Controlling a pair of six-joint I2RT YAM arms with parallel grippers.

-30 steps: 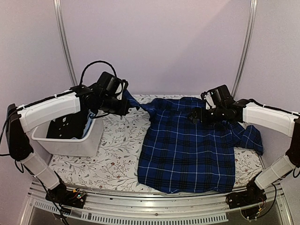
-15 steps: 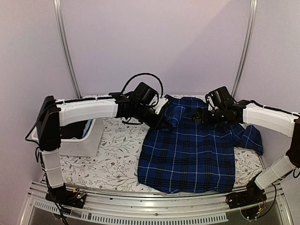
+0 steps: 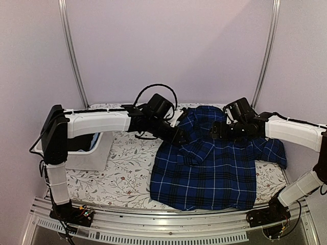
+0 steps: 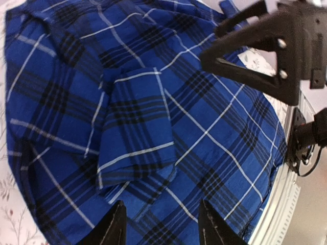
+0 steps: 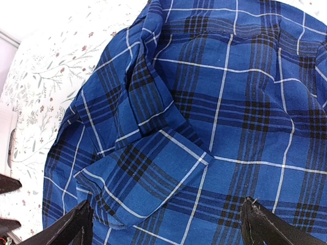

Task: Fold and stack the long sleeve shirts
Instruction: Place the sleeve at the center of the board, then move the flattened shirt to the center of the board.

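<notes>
We find the navy-blue plaid cloth shirt spread on the floral surface, right of the white plastic bin. The left end effector stands half open and the right end effector fully open, both empty. If either one pulls away low, we risk snagging the folded-in sleeve and undoing the fold.

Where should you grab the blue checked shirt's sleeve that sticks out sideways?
Probably near the far end of the sleeve, coming straight down from above. It lies flat, stretched out past the shirt body on the robot's right, so its end is free.
</notes>
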